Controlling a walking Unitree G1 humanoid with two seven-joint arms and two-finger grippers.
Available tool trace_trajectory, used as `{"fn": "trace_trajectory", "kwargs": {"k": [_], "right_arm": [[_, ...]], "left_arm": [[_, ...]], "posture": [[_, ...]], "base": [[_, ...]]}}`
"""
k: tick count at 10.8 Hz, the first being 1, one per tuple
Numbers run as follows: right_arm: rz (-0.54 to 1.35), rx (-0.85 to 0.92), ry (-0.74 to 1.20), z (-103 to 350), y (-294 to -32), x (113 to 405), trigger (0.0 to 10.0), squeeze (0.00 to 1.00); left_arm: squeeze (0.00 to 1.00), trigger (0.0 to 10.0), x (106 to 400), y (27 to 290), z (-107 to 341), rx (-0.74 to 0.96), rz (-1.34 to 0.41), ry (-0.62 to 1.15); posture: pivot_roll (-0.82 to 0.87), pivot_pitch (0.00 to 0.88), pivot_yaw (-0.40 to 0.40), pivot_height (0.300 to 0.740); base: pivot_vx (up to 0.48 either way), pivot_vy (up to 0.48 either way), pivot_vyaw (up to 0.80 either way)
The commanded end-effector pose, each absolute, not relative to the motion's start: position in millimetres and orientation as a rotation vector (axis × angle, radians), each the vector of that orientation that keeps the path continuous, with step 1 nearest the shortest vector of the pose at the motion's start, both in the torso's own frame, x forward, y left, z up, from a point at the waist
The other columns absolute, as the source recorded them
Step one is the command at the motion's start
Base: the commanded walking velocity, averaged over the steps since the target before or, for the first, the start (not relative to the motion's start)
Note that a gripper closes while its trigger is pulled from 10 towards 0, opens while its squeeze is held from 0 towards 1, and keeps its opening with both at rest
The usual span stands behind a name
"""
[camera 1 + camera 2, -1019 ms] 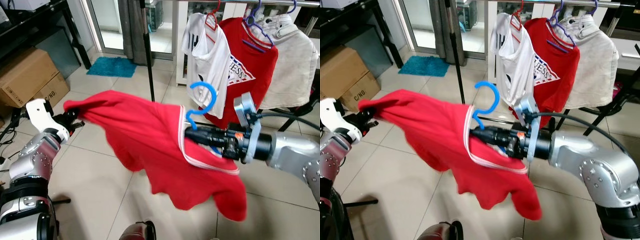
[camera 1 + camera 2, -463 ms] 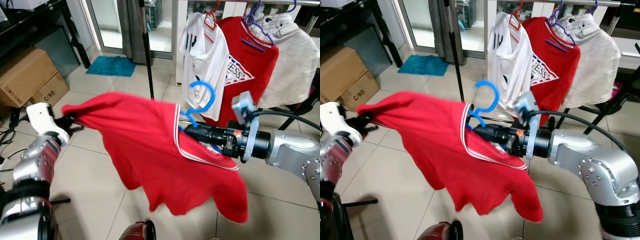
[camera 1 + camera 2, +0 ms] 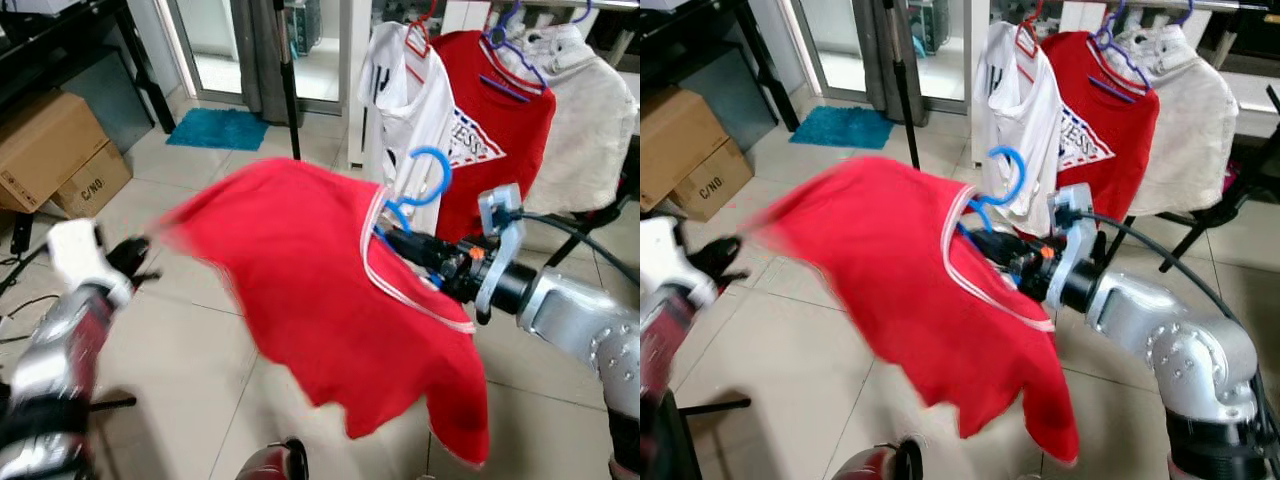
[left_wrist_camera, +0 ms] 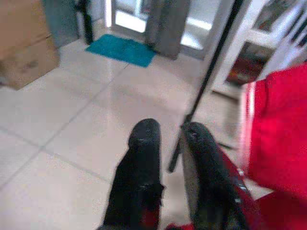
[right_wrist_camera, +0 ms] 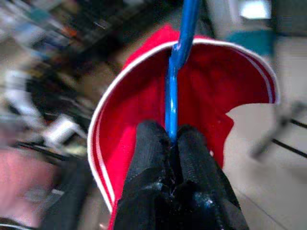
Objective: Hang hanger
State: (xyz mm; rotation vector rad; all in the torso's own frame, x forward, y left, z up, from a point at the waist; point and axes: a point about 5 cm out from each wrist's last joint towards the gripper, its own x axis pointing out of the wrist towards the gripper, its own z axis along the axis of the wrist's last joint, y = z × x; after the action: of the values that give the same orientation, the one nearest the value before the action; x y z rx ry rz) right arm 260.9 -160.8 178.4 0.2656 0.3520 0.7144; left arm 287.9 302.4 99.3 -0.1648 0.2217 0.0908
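Right tool (image 3: 392, 236) pinches the blue hanger (image 3: 420, 182) carrying the red shirt (image 3: 310, 290); left tool (image 4: 168, 143) slightly parted, empty. Risk: shirt slides off the hanger.

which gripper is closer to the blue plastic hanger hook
Right. The right gripper is clamped on the blue plastic hanger just below its hook; the left gripper is off past the red shirt's far sleeve.

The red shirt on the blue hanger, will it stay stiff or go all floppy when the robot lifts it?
Probably floppy: the red shirt sags and drapes below the blue hanger that the right end effector grips. It likely swings too, since its edges look blurred. It seems light, as one thin hanger carries it.
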Motion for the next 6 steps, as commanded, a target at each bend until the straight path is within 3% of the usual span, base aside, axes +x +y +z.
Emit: {"fn": "trace_trajectory", "kwargs": {"k": [1,3,4,5,6], "right_arm": [[0.655,0.202,0.349,173.9,-157.0,261.3,10.0,0.00],[0.568,0.211,0.355,161.7,-149.2,260.4,10.0,0.00],[0.487,0.169,0.326,159.8,-151.0,263.8,10.0,0.00],[0.462,0.041,0.288,158.2,-154.3,265.8,10.0,0.00],[0.496,0.040,0.274,158.6,-155.3,263.3,10.0,0.00]], "left_arm": [[1.00,10.0,284.2,305.2,101.6,-0.102,0.100,0.239],[1.00,10.0,281.3,282.3,109.5,-0.037,0.009,0.213],[0.88,10.0,279.9,256.4,119.9,0.010,-0.113,0.180],[0.00,10.0,276.6,220.2,133.7,0.012,-0.245,0.119],[0.00,10.0,275.9,206.7,137.5,-0.006,-0.273,0.099]], "posture": [[-0.12,0.075,0.096,0.740],[-0.11,0.083,0.095,0.740],[-0.11,0.085,0.096,0.740],[-0.11,0.079,0.097,0.740],[-0.11,0.075,0.099,0.740]], "base": [[0.000,0.000,0.00],[0.000,0.000,0.00],[0.000,0.000,0.00],[0.000,0.000,0.00],[0.000,0.000,0.00]]}}
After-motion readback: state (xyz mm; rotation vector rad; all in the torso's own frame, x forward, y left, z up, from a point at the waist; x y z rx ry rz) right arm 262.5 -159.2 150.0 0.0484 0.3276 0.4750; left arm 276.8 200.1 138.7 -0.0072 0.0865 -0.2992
